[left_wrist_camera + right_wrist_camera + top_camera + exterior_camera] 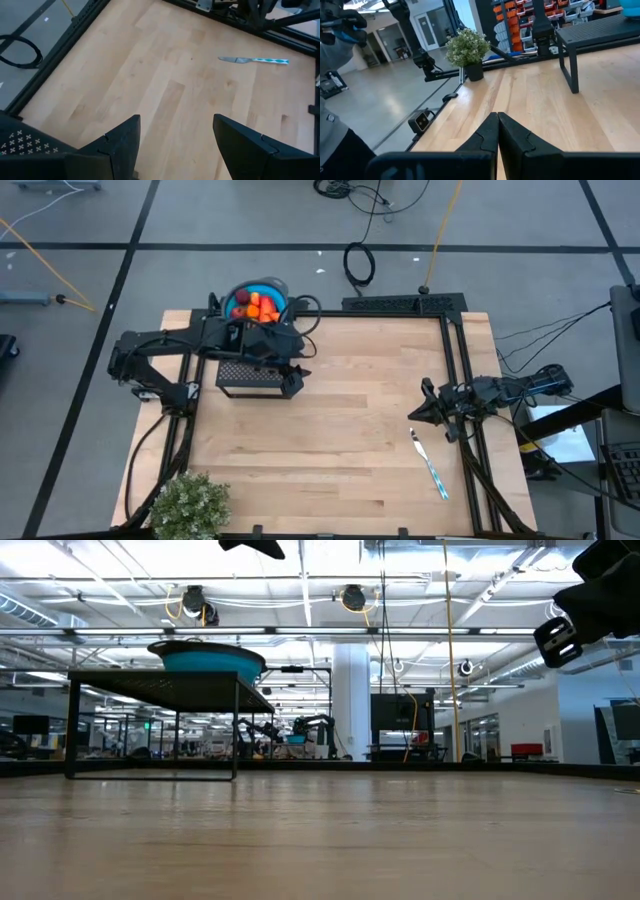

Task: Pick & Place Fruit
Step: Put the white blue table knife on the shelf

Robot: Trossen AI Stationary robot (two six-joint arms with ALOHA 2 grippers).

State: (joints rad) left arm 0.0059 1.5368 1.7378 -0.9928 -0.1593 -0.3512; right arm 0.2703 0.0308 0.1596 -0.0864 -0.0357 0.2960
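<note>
High view shows me the fruit [256, 307] heaped in a blue bowl [275, 284] on a black rack [255, 378] near the desk's [340, 430] far-left corner. My left claw [285, 345] hangs just beside the bowl over the rack, fingers spread and holding nothing; the left wrist view confirms the gap is bare. My right claw [418, 412] waits pressed shut and empty by the right edge, near a knife [428, 465]. I judge the pieces light, hard and smooth plastic, so the round ones may squirt out; I'd take the oblong across its narrow middle. The arm covers part of the bowl, so I can't count pieces or tell them apart. The low view cuts the bowl's contents off entirely. A plant [190, 505] sits at the near-left corner.
</note>
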